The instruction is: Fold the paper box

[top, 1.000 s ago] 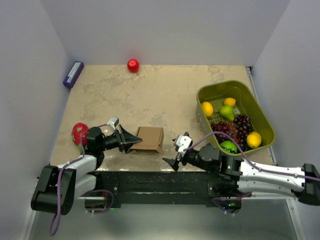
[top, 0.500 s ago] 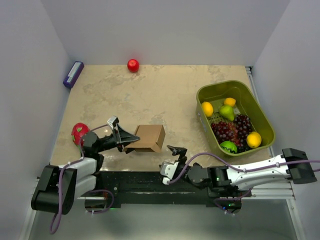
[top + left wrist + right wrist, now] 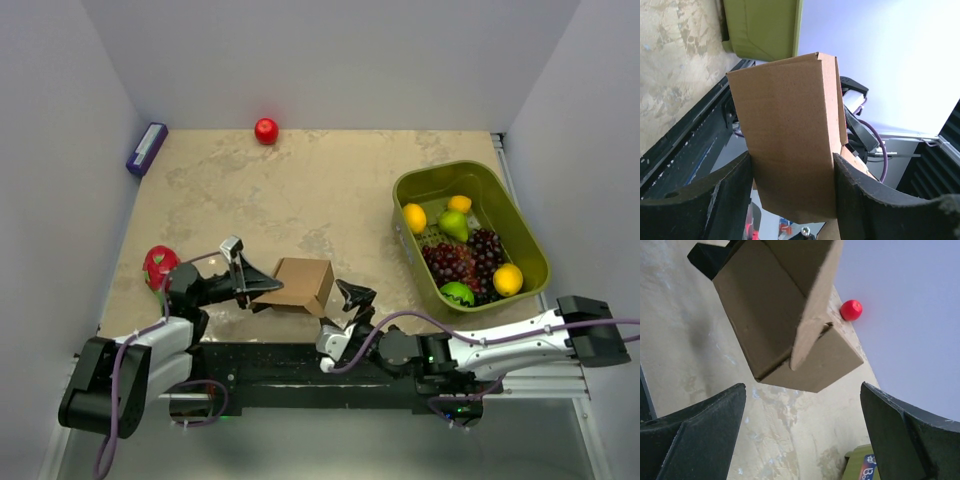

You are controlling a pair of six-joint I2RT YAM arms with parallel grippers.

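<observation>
We see a mottled tan table (image 3: 300,190) walled in by pale panels. At its right side stands the green basket (image 3: 440,172), holding lemons (image 3: 413,216), a pear (image 3: 453,224), dark grapes (image 3: 470,255) and a lime (image 3: 457,292).

The paper box (image 3: 300,284) is held close to the near edge, left of the basket and well apart from it, between the two arms. From above, its long axis runs roughly left to right, slightly skewed. One end points at the left arm and the other at the right arm. In the left wrist view the box (image 3: 790,135) stretches straight away from the camera toward the basket, with its far end folded over at a crease. From the right wrist we see the box (image 3: 770,310) with a loose flap standing out edge-on from its near end. The box is raised off the table.

The left gripper (image 3: 262,288) pinches the box's left end, with one finger (image 3: 730,195) pressed on each broad side. The right gripper (image 3: 356,293) is spread wide just beside the box's right end, and nothing lies between its fingers (image 3: 695,430).

A purple block (image 3: 147,148) lies at the far left corner. A red object (image 3: 157,265) lies by the left arm. A red ball (image 3: 266,130) rests at the far edge.
</observation>
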